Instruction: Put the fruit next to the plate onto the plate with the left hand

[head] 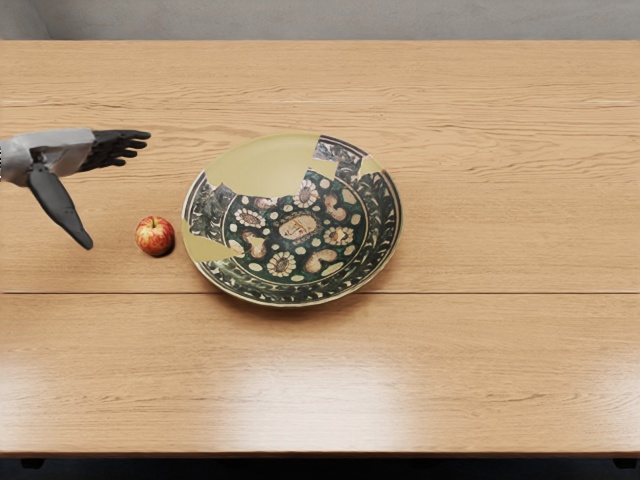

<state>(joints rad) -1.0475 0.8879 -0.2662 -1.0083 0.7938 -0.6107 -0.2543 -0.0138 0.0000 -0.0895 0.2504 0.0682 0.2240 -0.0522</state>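
A small red and yellow apple sits on the wooden table just left of a large patterned plate, apart from its rim. My left hand comes in from the left edge, above and to the left of the apple. Its dark fingers are stretched out to the right and the thumb points down toward the table. The hand holds nothing and does not touch the apple.
The plate has a yellow and dark floral design and nothing lies in it. The wooden table runs wide to the right and toward the front edge. A grey wall lies beyond the far edge.
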